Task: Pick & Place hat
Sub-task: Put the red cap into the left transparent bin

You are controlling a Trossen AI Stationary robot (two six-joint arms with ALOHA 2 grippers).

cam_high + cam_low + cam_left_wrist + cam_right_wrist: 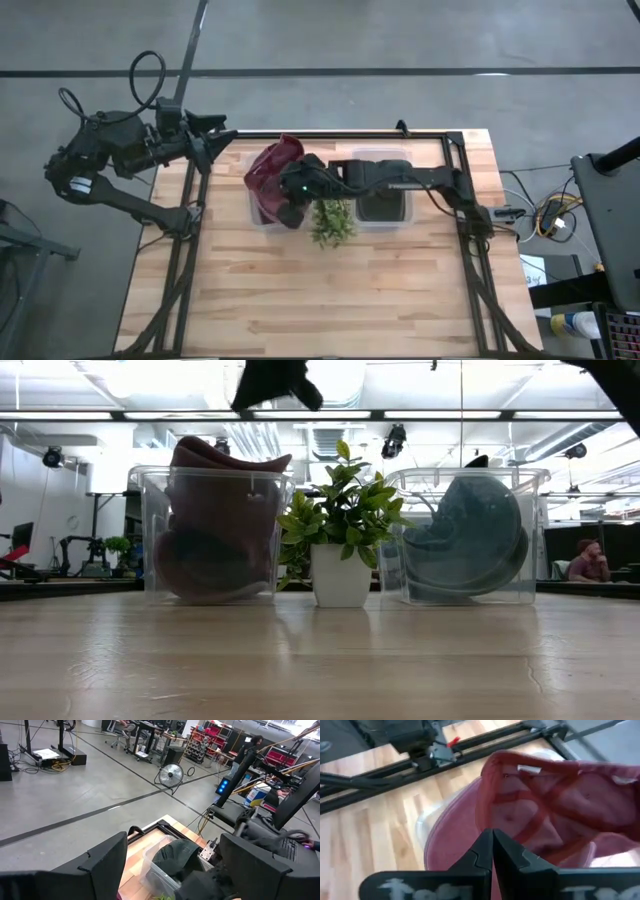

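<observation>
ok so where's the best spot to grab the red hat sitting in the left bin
Probably the raised edge of the red hat. It sticks up above the rim of the clear bin, so fingers can pinch it from straight above without touching the walls. The right gripper, fingers shut, hangs over that bin; the potted plant beside it makes a side approach tight.

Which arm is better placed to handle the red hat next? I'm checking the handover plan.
The right. Its end effector is over the left bin by the red hat; the left end effector waits off the table's corner.
</observation>
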